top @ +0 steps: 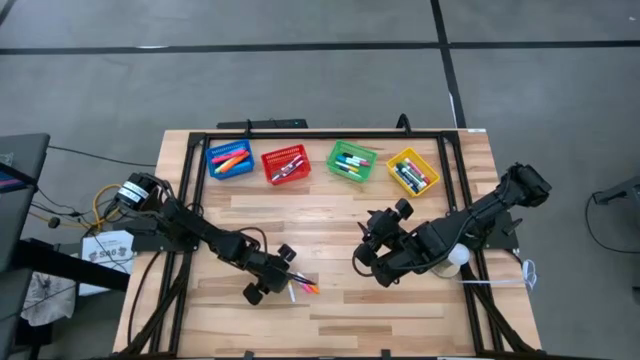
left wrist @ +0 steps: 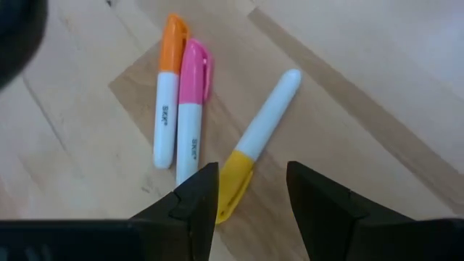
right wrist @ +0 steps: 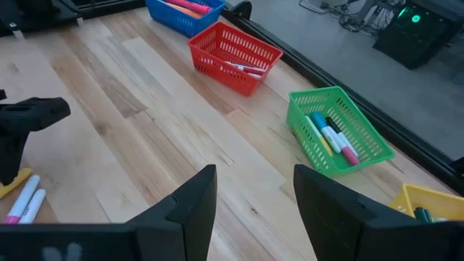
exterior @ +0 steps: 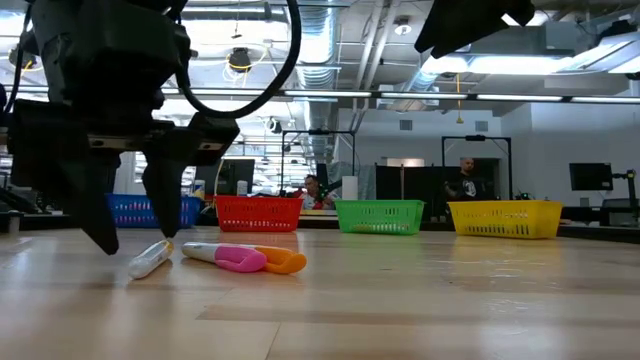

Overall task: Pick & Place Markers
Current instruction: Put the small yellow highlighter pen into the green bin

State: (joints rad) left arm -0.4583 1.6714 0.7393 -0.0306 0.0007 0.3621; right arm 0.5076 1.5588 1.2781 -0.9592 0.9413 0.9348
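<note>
Three markers lie flat on the wooden table near its front middle: an orange-capped one (left wrist: 169, 87), a pink-capped one (left wrist: 193, 101) and a yellow-capped one (left wrist: 261, 138). All three are white-bodied. My left gripper (left wrist: 252, 190) is open, low over the table and slanting down. Its fingertips stand on either side of the yellow cap (left wrist: 233, 187) without touching it. In the low view the left gripper (exterior: 135, 235) hangs just above the yellow-capped marker (exterior: 150, 260). My right gripper (right wrist: 254, 196) is open and empty, held in the air over the table's right middle (top: 368, 250).
Four small mesh baskets stand in a row along the far edge: blue (top: 230, 160), red (top: 286, 165), green (top: 352, 162) and yellow (top: 413, 172). Each holds markers. A black frame (top: 320, 135) borders the table. A white round object (top: 455, 257) sits by the right arm.
</note>
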